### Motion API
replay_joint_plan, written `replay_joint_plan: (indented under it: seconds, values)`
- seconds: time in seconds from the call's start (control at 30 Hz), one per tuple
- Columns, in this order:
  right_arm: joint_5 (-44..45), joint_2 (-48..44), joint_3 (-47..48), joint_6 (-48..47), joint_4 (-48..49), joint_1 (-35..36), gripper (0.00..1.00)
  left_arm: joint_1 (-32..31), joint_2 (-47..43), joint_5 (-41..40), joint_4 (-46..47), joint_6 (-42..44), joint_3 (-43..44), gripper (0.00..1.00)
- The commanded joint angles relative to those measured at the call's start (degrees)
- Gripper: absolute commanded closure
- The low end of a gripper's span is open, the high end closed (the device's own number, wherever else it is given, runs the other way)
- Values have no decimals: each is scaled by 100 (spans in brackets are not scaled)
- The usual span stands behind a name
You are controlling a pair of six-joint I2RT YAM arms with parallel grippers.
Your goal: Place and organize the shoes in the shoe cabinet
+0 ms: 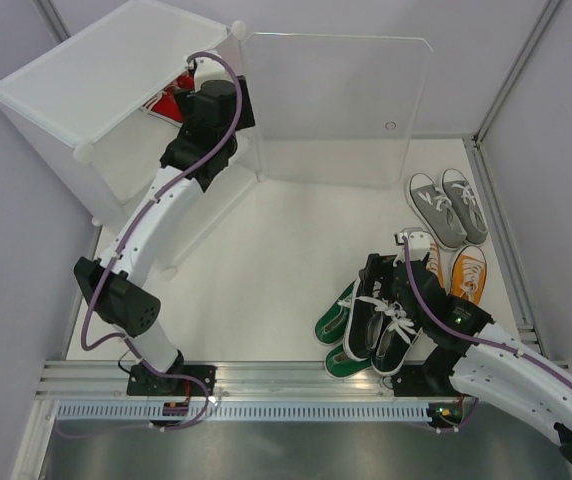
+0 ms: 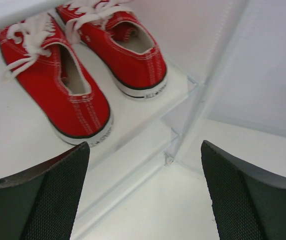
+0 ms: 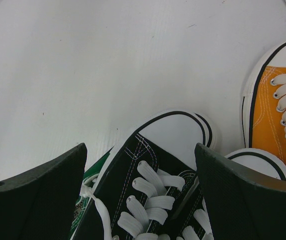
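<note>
The left claw (image 2: 144,160) sits at the mouth of the shoe cabinet (image 1: 86,80), its fingers spread wide with nothing between them. The cabinet stands at the far left of the white counter (image 1: 266,250), tight against the pale wall. In the left wrist view the red pair (image 2: 73,107) rests side by side on a translucent shelf inside, heels toward the opening, with another level showing below. Which tier this is cannot be told. The clear door panel (image 1: 336,100) stands swung open to the right of the cabinet, along the back of the counter. Pale walls close in the counter on both sides, and a metal rail (image 1: 266,378) runs along the near edge by the arm bases.

Right of the middle, the green pair (image 1: 334,322) lies just left of the black pair (image 1: 381,325), the two touching. The right claw (image 3: 140,150) is low over the black pair, also spread wide. One black shoe's toe and laces show between its fingers, but whether the fingers touch it cannot be told. The orange pair (image 1: 469,275) lies just right of it, and the grey pair (image 1: 448,205) sits farther back near the right wall.
</note>
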Motion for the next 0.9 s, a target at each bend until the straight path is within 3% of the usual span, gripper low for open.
replay_joint_plan:
  seconds: [0.0, 0.43, 0.87]
  values:
    - [-26, -34, 69, -25, 106, 16, 8, 90, -171, -668, -62, -149, -256, 6]
    - [-35, 36, 52, -34, 158, 17, 8, 678, 495, -335, -71, -158, 7, 7]
    - [-35, 54, 60, -34, 158, 25, 8, 714, 927, 104, -71, -122, 667, 7]
